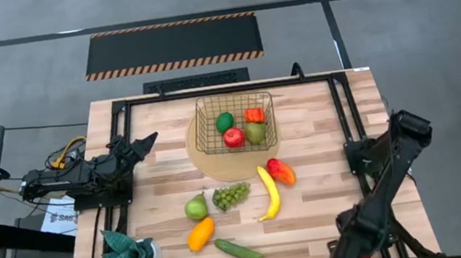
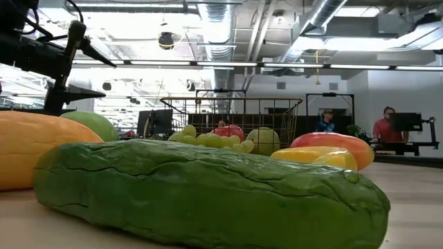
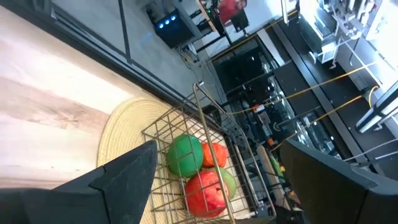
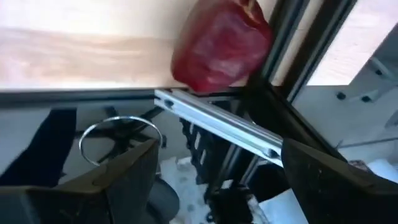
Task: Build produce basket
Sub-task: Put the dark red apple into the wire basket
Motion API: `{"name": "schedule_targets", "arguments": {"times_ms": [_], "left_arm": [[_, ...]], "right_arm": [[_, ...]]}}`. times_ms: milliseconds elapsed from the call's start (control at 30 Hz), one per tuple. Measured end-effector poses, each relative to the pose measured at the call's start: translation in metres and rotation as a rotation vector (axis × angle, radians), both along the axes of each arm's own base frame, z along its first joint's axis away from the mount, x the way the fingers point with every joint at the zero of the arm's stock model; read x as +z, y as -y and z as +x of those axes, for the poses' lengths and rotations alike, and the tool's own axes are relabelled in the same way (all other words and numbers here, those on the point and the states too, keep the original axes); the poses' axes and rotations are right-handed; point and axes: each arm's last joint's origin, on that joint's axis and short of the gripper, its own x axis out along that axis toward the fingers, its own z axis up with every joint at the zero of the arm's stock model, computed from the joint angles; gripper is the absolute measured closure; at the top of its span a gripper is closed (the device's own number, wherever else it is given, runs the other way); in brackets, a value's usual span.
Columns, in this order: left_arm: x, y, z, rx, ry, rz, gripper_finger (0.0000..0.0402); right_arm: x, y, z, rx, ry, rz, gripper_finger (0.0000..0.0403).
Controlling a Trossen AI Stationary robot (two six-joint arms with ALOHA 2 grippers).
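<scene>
The dark wire basket (image 1: 232, 102) stands on a round tan mat (image 1: 198, 155) at the table's far middle. It holds a green fruit (image 1: 224, 122), a red apple (image 1: 232, 137), an orange-red piece (image 1: 253, 115) and a green-brown fruit (image 1: 255, 131). On the table nearer lie a red-orange mango (image 1: 281, 171), banana (image 1: 268, 192), grapes (image 1: 231, 196), green pear (image 1: 196, 208), an orange-yellow fruit (image 1: 201, 234) and a cucumber (image 1: 238, 250). My left gripper (image 1: 146, 143) is open and empty, left of the basket. My right gripper (image 1: 349, 251) is open and empty at the near right corner.
A teal potted plant (image 1: 127, 256) stands at the near left corner. A dark metal frame (image 1: 342, 106) runs around the table's sides. In the right wrist view a red fruit (image 4: 224, 46) lies by the table's edge rail (image 4: 217, 124). People show in the room behind (image 2: 384, 128).
</scene>
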Motion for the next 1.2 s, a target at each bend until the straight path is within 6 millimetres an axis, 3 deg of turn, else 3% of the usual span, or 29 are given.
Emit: {"name": "schedule_targets", "arguments": {"times_ms": [333, 900, 1033, 1200], "left_arm": [[0.000, 0.000, 0.000, 0.009, 0.000, 0.001, 0.0074], [0.000, -0.001, -0.001, 0.035, 0.006, -0.003, 0.0074], [0.000, -0.001, -0.001, 0.036, 0.002, 0.002, 0.0074], [0.000, -0.001, -0.001, 0.039, 0.000, 0.003, 0.0074]], "right_arm": [[-0.040, -0.021, -0.001, 0.038, -0.055, -0.099, 0.0047], [-0.087, -0.040, -0.001, 0.075, -0.073, -0.185, 0.0047], [-0.090, -0.032, 0.012, 0.089, -0.010, -0.215, 0.0047], [-0.089, -0.003, 0.040, 0.147, 0.071, -0.274, 0.0047]]}}
